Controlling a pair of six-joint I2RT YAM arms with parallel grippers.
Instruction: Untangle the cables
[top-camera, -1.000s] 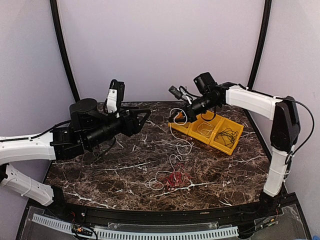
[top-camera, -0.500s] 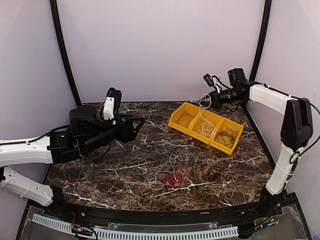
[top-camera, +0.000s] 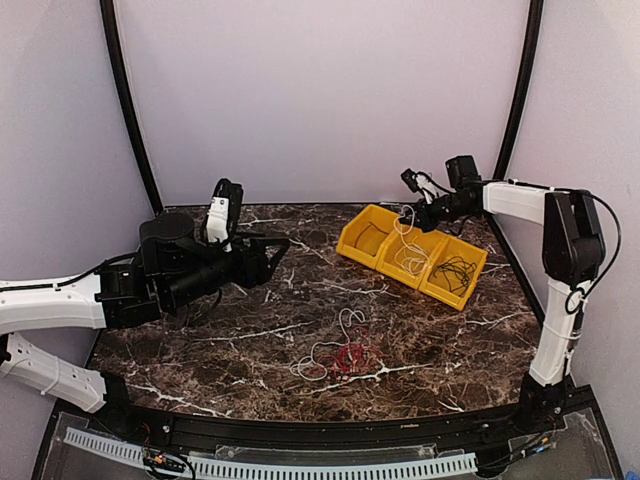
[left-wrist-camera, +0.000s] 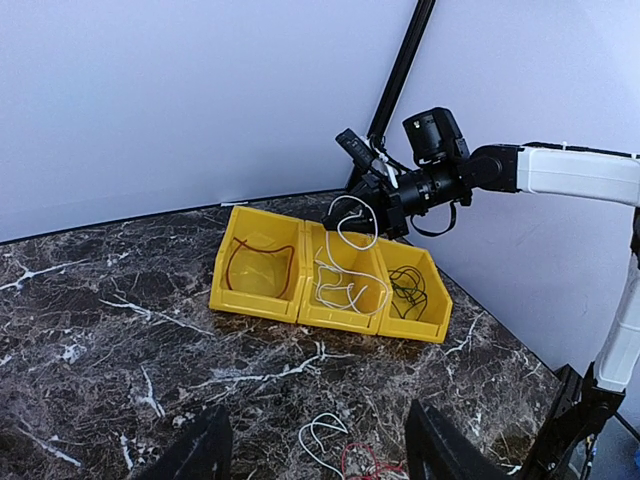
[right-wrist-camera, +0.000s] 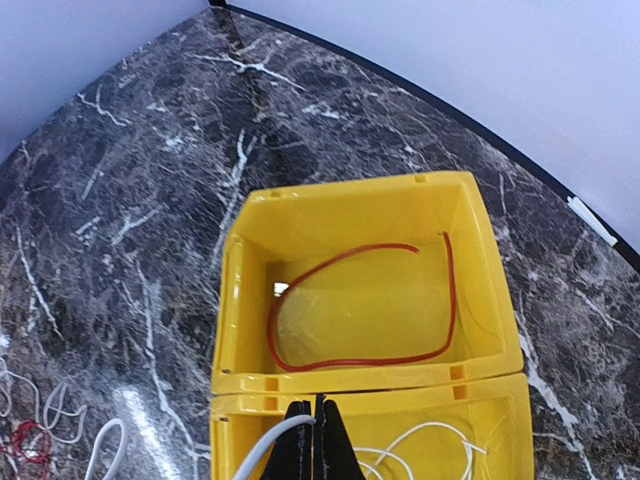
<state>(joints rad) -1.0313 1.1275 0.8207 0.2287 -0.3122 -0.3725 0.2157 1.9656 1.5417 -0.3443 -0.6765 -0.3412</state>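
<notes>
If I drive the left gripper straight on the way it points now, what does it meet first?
I can't say for sure: the open left gripper points roughly in the direction of the bins, but its height is hard to judge, so it might pass over them.

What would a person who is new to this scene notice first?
The three yellow bins in a row at the far right of the marble table stand out first. The right gripper is shut on a white cable that hangs into the middle bin, and a red cable lies curled in the leftmost bin. Nearer the front edge lies a tangle of red and white cables.
</notes>
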